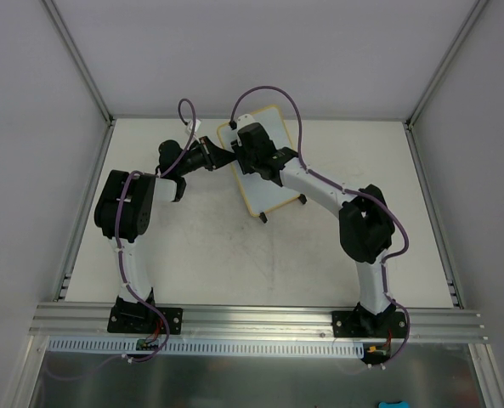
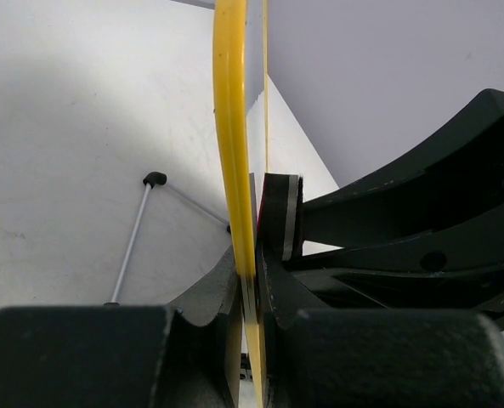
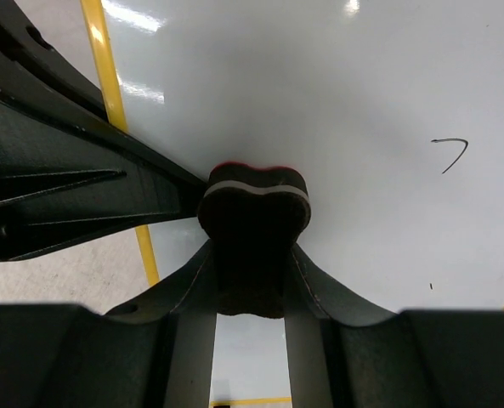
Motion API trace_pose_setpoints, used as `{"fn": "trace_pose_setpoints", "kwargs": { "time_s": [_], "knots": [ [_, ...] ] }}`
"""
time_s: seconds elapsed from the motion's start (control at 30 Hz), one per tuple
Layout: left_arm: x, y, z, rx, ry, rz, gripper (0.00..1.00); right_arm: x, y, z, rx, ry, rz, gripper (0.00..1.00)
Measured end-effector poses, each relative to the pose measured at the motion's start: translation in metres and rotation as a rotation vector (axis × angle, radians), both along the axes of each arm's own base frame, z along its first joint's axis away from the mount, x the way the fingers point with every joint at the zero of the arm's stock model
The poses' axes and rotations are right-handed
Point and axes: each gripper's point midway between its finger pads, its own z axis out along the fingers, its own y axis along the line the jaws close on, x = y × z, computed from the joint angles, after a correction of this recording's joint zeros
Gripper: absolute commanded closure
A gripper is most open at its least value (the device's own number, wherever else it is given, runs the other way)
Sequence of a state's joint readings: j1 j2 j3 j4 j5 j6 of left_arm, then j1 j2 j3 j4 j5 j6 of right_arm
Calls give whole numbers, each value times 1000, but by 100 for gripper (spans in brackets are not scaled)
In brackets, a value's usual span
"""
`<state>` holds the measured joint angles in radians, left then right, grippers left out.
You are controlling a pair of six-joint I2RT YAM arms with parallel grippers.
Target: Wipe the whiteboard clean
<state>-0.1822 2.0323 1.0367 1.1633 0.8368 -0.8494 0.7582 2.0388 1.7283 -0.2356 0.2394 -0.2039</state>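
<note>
1. My right pincer (image 3: 253, 255) is pinching a small dark eraser (image 3: 253, 204) between both fingers. A grey band and a sliver of red show at the eraser's far end.
2. That far end sits against the white face of the whiteboard (image 3: 319, 85). The contact itself is hidden behind the eraser.
3. My left pincer (image 2: 250, 299) is pressed together on the whiteboard's yellow frame (image 2: 233, 170), one finger on each side of its left edge. From my left wrist the board is edge-on, so its face cannot be seen there.
4. To the right of the eraser a short hooked pen mark (image 3: 451, 153) sits on the white face, apart from the eraser. A tiny dark speck lies below it, too small to make out.
5. From my right wrist the board runs out of the picture at the top and right, so the rest of its face is cut off.
6. From above, my right wrist covers the board's upper left part and hides both the eraser and my right fingertips.
7. The whiteboard stands tilted near the middle of the far edge of the table (image 1: 201, 255). One black foot (image 1: 263, 219) points toward the near edge, and the other shows just below my right arm.
</note>
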Motion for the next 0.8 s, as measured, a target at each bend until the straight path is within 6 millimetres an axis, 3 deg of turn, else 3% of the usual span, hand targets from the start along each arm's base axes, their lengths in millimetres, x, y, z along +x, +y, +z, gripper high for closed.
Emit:
{"fn": "trace_pose_setpoints", "kwargs": {
  "time_s": [0.47, 0.8],
  "knots": [
    [0, -2, 1, 0, -3, 7, 100, 14, -16, 1, 78, 85, 48, 100],
    [0, -3, 2, -1, -4, 7, 100, 55, -72, 6, 137, 99, -33, 100]
  ]
}}
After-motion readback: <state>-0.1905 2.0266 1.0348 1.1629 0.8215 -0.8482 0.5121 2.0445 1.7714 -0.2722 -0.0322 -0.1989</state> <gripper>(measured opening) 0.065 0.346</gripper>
